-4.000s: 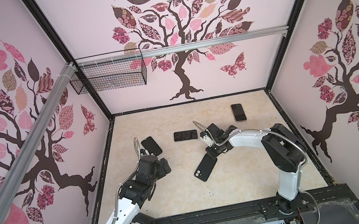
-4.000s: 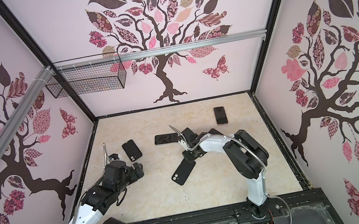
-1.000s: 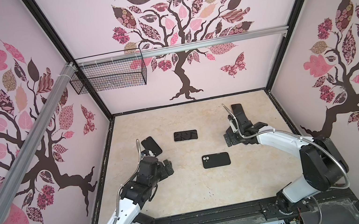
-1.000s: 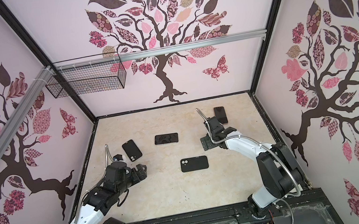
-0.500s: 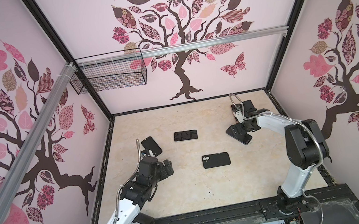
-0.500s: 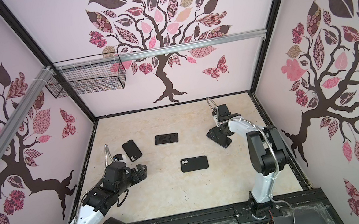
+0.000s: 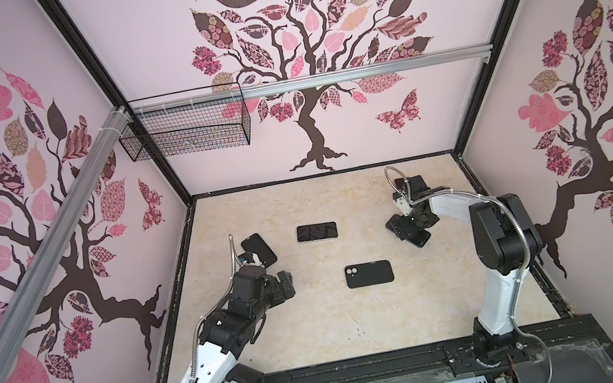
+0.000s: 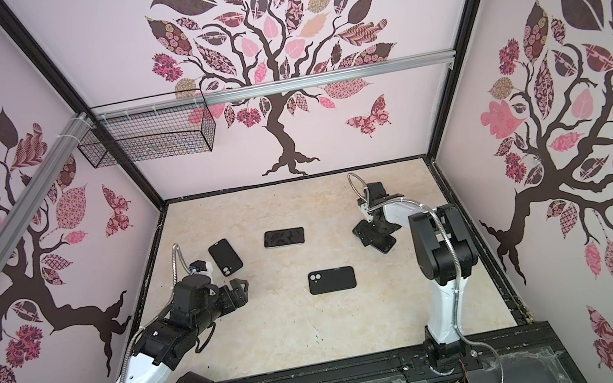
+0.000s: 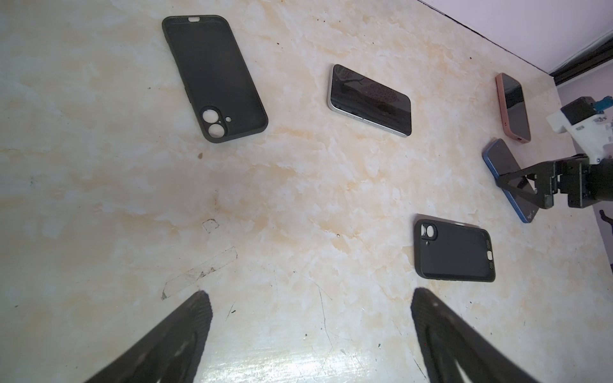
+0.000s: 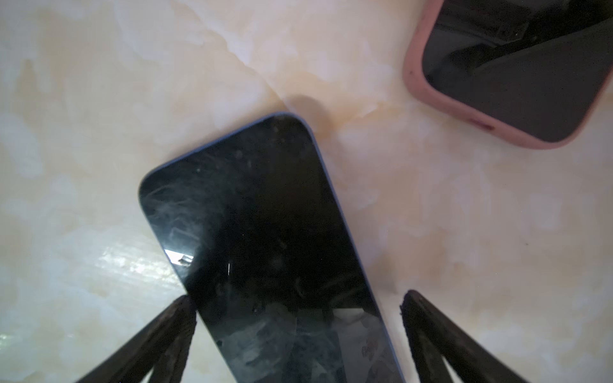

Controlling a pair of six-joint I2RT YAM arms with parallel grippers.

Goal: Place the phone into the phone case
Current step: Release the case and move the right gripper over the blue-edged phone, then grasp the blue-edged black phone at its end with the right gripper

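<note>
- Both top views look steeply down on my whole worktop [image 7: 319, 325].
- My left wrist camera looks across it from low.
- My right wrist camera hangs close over the blue phone [image 10: 265, 232], which both wrist views share.

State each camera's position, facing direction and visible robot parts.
Both top views: overhead, looking down at the table; left arm and right arm visible.
Left wrist: left arm, looking across the table; open left gripper visible.
Right wrist: right arm, close over the blue phone; open right gripper visible.
Shared: both wrist views show the pink-cased phone.
</note>
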